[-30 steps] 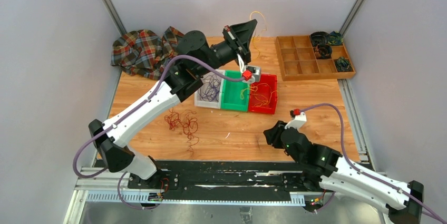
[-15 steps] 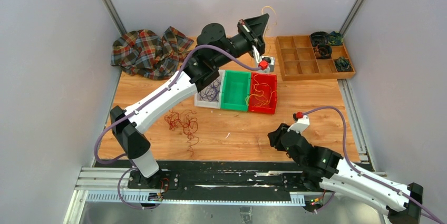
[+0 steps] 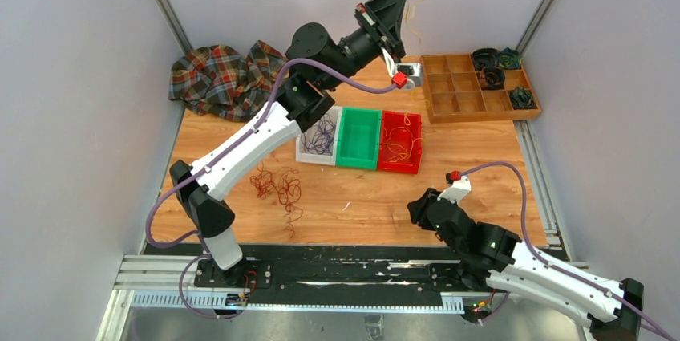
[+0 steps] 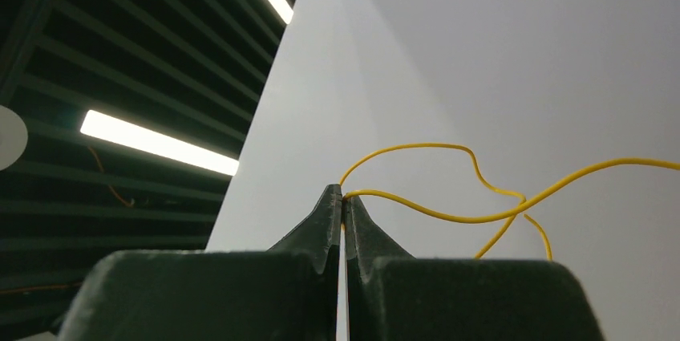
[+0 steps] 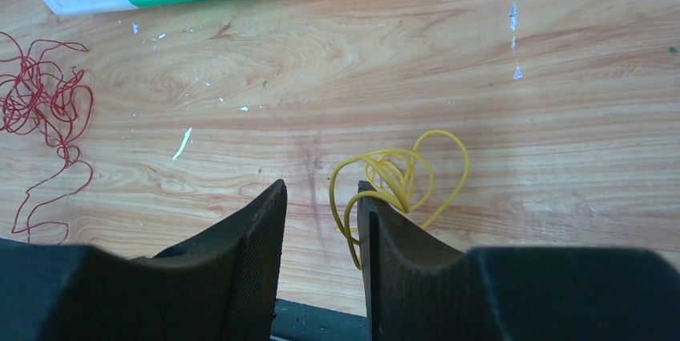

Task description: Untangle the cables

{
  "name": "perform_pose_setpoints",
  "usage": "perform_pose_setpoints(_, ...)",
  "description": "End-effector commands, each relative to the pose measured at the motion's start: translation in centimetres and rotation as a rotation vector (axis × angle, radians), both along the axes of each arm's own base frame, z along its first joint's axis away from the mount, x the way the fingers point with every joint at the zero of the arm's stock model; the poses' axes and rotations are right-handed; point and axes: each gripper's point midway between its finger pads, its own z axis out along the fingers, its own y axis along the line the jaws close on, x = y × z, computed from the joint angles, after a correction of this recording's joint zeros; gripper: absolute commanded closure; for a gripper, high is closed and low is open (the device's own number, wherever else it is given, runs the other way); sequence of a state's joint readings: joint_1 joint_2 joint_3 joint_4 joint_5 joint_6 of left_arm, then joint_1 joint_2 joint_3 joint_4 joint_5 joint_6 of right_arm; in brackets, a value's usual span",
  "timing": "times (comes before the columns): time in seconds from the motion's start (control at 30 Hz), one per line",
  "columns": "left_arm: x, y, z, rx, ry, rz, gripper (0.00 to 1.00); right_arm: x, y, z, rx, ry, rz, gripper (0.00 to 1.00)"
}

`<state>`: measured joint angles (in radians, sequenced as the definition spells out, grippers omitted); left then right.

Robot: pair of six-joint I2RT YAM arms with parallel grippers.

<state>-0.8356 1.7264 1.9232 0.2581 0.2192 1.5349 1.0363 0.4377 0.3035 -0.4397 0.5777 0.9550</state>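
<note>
Sorting looks partly done: dark red wires (image 3: 277, 184) lie loose on the table (image 3: 481, 156), purple wires (image 3: 319, 134) in the white bin (image 3: 317, 160), yellow wires (image 3: 397, 147) in the red bin (image 3: 417, 136). The raised left gripper (image 4: 343, 196) pinches one yellow wire (image 4: 449, 217); the right gripper (image 5: 321, 192) stands part open with a small yellow bunch (image 5: 393, 176) caught on one finger.

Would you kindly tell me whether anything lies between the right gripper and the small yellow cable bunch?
Nothing visible does. The yellow cable bunch hangs above the wooden table right at the open right gripper, caught on one of its fingers. The dark red cables sit well off to the side.
</note>
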Motion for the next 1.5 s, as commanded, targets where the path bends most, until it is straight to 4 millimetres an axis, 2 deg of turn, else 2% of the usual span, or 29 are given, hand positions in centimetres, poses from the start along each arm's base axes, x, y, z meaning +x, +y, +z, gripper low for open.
perform_pose_setpoints(0.0,-0.7,-0.3,-0.9,-0.005,0.008,-0.015,0.99,0.1,-0.7,-0.5,-0.013,-0.004,-0.036,0.62)
perform_pose_setpoints(0.13,0.0,-2.0,-4.4,0.044,0.069,-0.029,0.99,0.1,-0.7,-0.5,-0.009,-0.005,-0.039,0.62)
perform_pose_setpoints(0.23,1.3,-3.4,-7.9,0.109,0.086,-0.006,1.0,0.2,-0.7,-0.5,-0.004,-0.007,-0.042,0.62)
perform_pose_setpoints(0.47,3.9,-4.6,-13.7,0.172,0.141,0.066,0.99,0.1,-0.8,-0.4,0.018,-0.023,-0.036,0.62)
perform_pose_setpoints(0.67,4.9,-4.8,-16.0,0.195,0.168,0.099,0.99,0.0,-0.9,-0.4,0.043,-0.035,-0.038,0.62)
perform_pose_setpoints(0.87,6.6,-4.6,-15.5,0.167,0.175,0.159,0.99,0.0,-0.9,-0.4,0.041,-0.033,-0.039,0.62)
perform_pose_setpoints(0.97,6.1,-4.4,-17.4,0.2,0.204,0.144,0.99,0.0,-0.9,-0.4,0.036,-0.03,-0.038,0.62)
perform_pose_setpoints(1.2,2.9,-3.5,-26.1,0.322,0.353,0.084,0.99,0.0,-0.9,-0.4,0.035,-0.028,-0.043,0.62)
perform_pose_setpoints(1.3,1.9,-3.6,-28.4,0.316,0.44,0.075,0.99,0.0,-0.9,-0.5,0.03,-0.025,-0.044,0.62)
perform_pose_setpoints(1.47,0.7,-4.3,-30.7,0.249,0.609,0.013,0.99,0.1,-0.9,-0.5,0.027,-0.023,-0.046,0.62)
